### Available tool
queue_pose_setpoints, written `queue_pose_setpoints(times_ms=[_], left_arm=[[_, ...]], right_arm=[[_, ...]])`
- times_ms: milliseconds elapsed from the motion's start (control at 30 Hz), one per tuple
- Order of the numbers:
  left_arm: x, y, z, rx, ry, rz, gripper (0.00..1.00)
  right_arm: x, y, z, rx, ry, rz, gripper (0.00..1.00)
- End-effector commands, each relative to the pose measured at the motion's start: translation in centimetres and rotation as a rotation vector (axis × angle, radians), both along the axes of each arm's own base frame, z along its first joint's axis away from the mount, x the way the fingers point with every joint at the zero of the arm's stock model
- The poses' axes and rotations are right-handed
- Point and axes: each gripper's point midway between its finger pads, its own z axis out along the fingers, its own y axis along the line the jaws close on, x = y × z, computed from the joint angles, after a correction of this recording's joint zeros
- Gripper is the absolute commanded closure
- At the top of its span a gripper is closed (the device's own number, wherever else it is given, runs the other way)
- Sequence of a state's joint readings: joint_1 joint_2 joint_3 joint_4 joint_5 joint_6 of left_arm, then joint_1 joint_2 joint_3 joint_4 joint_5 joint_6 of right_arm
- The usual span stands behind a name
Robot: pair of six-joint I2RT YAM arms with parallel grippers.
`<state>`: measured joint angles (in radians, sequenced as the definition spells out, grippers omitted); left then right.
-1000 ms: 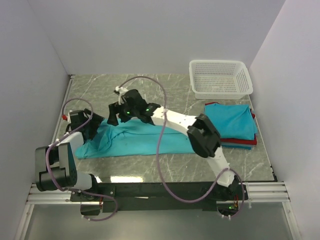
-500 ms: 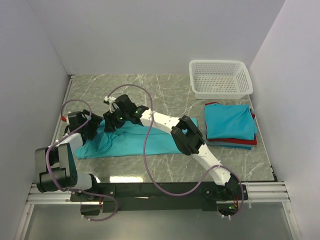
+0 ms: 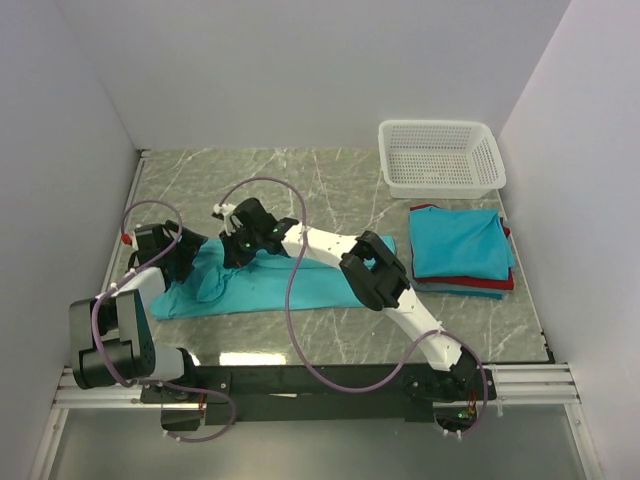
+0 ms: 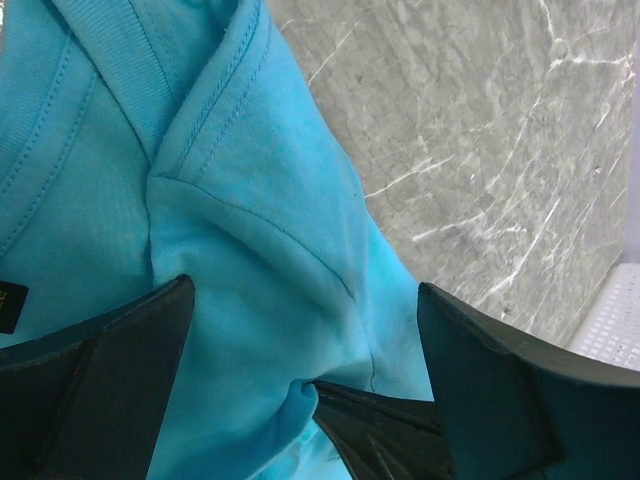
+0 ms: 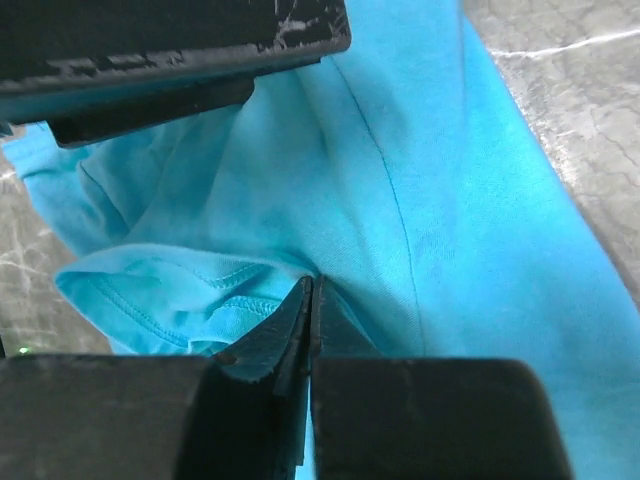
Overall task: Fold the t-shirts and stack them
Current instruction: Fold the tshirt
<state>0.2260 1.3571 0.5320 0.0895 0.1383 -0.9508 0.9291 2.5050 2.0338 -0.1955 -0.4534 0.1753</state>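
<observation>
While folded t-shirts [image 3: 460,245] sit stacked at the right of the table [image 3: 330,190], one teal t-shirt [image 3: 290,285] lies rumpled left of centre, not yet folded. The right gripper [image 5: 310,300] pinches its fabric, and the left gripper [image 4: 300,325] hangs spread above it.

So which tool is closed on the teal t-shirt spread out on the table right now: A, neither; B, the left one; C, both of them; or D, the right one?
D: in its wrist view the right tool has its jaws together on a fold of the teal t-shirt, while the left tool stands wide open over the cloth.
</observation>
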Motion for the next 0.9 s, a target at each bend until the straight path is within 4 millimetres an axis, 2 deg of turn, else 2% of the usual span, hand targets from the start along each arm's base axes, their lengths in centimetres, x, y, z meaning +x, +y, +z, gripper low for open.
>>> queue_pose_setpoints(times_ms=[0,33,67,100,133,167,233,267,300,367,400,433,500,533,600,633,667,700,767,800,867], left_arm=[[-0.3,0.5,0.4,0.032,0.006,0.003,0.01],[-0.4,0.6,0.3,0.033,0.011,0.005,0.01],[-0.4,0.6,0.3,0.035,0.013,0.006,0.0],[-0.4,0.7,0.3,0.04,0.015,0.005,0.0],[-0.4,0.8,0.2,0.045,0.018,0.01,0.01],[-0.6,0.8,0.1,0.047,0.026,0.01,0.0],[-0.6,1.0,0.1,0.052,0.027,0.015,0.01],[-0.6,1.0,0.2,0.053,0.026,0.019,0.01],[-0.6,1.1,0.3,0.056,0.024,0.019,0.01],[-0.6,1.2,0.3,0.06,0.026,0.025,0.01],[-0.6,1.3,0.3,0.065,0.029,0.024,0.01],[-0.6,1.3,0.4,0.066,0.027,0.025,0.01],[-0.7,1.3,0.4,0.066,0.029,0.024,0.01],[-0.7,1.3,0.5,0.069,0.027,0.022,0.01],[-0.8,1.4,0.6,0.071,0.028,0.025,0.01],[-0.8,1.3,0.6,0.073,0.028,0.023,0.01],[-0.7,1.3,0.8,0.073,0.022,0.022,0.01],[-0.7,1.4,0.9,0.079,0.018,0.022,0.01],[-0.5,1.5,1.3,0.087,0.008,0.015,0.01],[-0.9,1.3,1.0,0.085,0.028,0.002,0.0],[-0.9,1.1,1.3,0.08,0.031,-0.009,0.01]], right_arm=[[0.5,-0.2,3.6,0.032,-0.073,-0.011,1.0],[0.2,-0.7,3.0,0.022,-0.064,-0.013,1.0],[0.2,-0.4,4.8,0.061,-0.093,-0.011,1.0],[-0.1,-0.4,5.2,0.072,-0.1,-0.009,1.0],[-0.4,-0.9,4.8,0.065,-0.095,-0.011,1.0],[-0.5,-0.8,6.2,0.091,-0.116,-0.013,1.0],[-1.2,-1.3,6.0,0.086,-0.11,-0.009,1.0],[-1.2,-1.5,7.1,0.1,-0.124,-0.011,1.0],[-1.6,-1.5,7.2,0.1,-0.127,-0.008,1.0],[-2.3,-2.5,7.2,0.086,-0.128,-0.018,1.0],[-2.7,-3.2,6.2,0.064,-0.118,-0.019,1.0],[-2.8,-3.6,6.9,0.07,-0.13,-0.022,1.0],[-3.1,-4.9,5.6,0.029,-0.136,-0.036,1.0],[-3.1,-5.3,6.1,0.028,-0.15,-0.043,0.97],[-3.6,-6.4,5.2,-0.006,-0.144,-0.048,0.92],[-3.8,-6.7,6.0,0.002,-0.151,-0.048,0.91],[-4.1,-7.0,6.1,0.003,-0.151,-0.046,0.87],[-4.6,-7.7,5.3,-0.016,-0.139,-0.049,0.7],[-4.8,-8.3,6.8,0.01,-0.148,-0.067,0.63],[-5.4,-9.1,6.2,-0.001,-0.138,-0.069,0.49],[-5.5,-9.6,8.4,0.044,-0.169,-0.087,0.32]])
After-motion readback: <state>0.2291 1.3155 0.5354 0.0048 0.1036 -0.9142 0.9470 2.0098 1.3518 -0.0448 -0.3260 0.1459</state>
